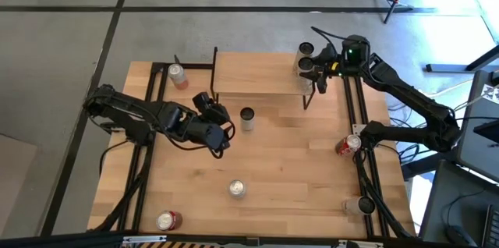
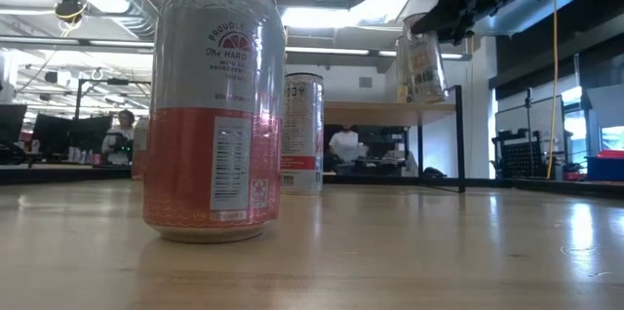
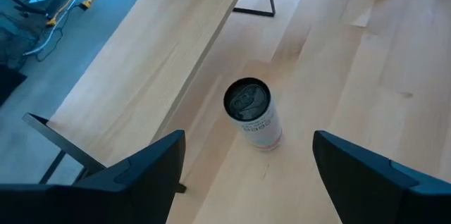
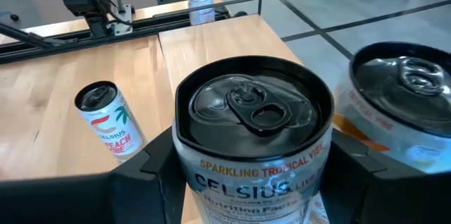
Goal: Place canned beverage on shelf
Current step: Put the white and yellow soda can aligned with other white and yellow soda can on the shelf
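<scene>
- High view: the right gripper [image 1: 309, 64] is seen at the right end of the shelf [image 1: 253, 74], clamped on a can [image 1: 304, 62] that is held upright by its sides, so that it can be set down standing.
- A second can [image 1: 306, 48] stands just beside the held one at the far right corner of the shelf; little room is left between them, and a nudge is judged a risk.
- In the low view the held can [image 2: 422, 64] is seen near the level of the shelf board [image 2: 390, 111]; whether its base rests on the board cannot be told.
- The held can is placed close to the shelf's right edge, while the rest of the board is left bare towards the left.
- The left gripper [image 1: 216, 121] is held over the bench [image 1: 288, 170], its fingers spread apart and holding nothing, aimed at a can on the bench [image 1: 247, 118] that stands just in front of the shelf.
- Open room is left around that can on the bench side; the shelf's front edge lies close behind it, so an approach from the bench side is judged freer.
- Other cans are scattered well apart near the bench edges.
</scene>
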Tool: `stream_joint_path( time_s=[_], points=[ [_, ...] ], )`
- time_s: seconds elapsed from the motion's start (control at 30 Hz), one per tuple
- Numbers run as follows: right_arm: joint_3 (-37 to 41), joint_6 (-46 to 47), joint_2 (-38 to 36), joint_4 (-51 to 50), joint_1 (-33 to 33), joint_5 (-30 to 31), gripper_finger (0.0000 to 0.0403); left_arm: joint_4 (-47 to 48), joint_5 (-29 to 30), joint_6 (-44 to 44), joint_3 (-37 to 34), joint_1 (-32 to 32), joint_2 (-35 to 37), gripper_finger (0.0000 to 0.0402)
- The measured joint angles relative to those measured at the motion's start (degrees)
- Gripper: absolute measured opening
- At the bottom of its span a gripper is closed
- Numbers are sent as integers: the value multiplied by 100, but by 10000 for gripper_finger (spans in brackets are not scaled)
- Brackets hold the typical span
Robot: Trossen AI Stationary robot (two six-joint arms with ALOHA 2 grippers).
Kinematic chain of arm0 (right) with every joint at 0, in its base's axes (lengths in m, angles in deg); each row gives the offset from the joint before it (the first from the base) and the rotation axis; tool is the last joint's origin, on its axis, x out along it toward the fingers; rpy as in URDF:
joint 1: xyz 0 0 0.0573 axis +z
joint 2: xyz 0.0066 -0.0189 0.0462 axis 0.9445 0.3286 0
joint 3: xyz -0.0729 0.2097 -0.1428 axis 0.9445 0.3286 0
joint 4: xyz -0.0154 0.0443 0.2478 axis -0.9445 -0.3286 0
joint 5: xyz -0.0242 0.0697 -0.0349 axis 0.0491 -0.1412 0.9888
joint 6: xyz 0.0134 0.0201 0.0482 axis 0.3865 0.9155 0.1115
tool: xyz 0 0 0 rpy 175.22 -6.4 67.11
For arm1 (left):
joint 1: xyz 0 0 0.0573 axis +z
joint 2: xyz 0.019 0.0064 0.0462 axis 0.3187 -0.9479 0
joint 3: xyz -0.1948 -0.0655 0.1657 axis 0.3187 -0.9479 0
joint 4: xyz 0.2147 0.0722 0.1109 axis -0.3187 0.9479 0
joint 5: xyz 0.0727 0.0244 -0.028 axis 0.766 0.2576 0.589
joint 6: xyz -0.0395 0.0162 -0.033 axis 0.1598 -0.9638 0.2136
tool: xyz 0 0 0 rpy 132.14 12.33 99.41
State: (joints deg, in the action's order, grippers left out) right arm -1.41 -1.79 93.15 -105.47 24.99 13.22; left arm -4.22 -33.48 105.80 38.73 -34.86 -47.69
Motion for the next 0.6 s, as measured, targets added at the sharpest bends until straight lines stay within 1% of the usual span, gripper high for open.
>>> stream_joint_path(
  time_s=[0.37, 0.6],
  points=[
    [-7, -20, 162, 42, 4, -10, 223, 0, -29, -23, -3, 79, 0, 308],
    [-9, -99, 162, 40, 4, 89, 278, 0, -34, -23, -4, 79, 0, 308]
  ],
)
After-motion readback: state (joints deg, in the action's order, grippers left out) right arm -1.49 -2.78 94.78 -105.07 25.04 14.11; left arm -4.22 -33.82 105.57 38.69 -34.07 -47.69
